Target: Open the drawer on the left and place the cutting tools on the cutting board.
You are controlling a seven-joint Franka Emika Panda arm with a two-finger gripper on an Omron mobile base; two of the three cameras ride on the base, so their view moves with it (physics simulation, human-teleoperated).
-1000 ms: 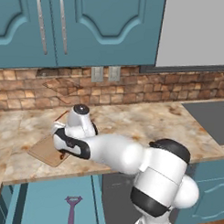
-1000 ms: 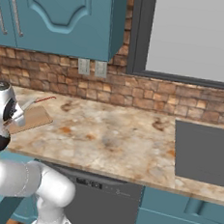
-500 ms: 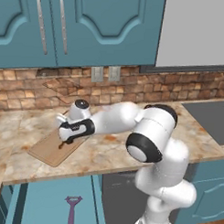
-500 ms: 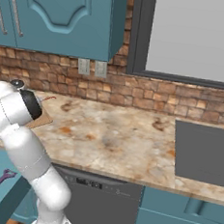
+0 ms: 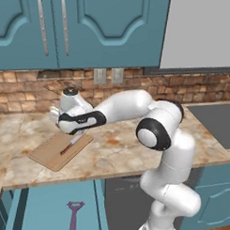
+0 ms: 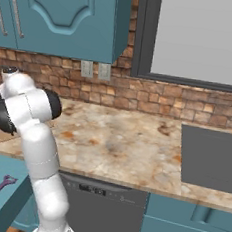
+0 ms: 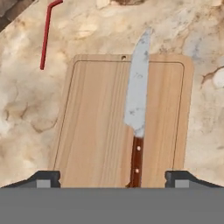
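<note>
The knife (image 7: 137,105), silver blade and reddish-brown handle, lies lengthwise on the light wooden cutting board (image 7: 96,127), its blade tip reaching past the far edge. My gripper (image 7: 113,179) hovers just above the handle end, open, its fingertips (image 7: 47,178) wide apart and clear of the handle. From the left base view the gripper (image 5: 73,133) hangs over the cutting board (image 5: 52,154) and knife (image 5: 69,145). The teal drawer (image 5: 43,206) stands open below the counter with the purple peeler (image 5: 74,213) lying inside; the same peeler (image 6: 0,187) is also seen from the right.
A thin bent red stick (image 7: 45,37) lies on the marble counter beyond the board's far left corner. A brick backsplash with outlets (image 5: 109,75) and teal wall cabinets stand behind. A dark cooktop (image 6: 209,157) sits at the right.
The jaws have gone from shut to wide open and the knife now lies free on the board. The arm has risen from a low pose at the board.
</note>
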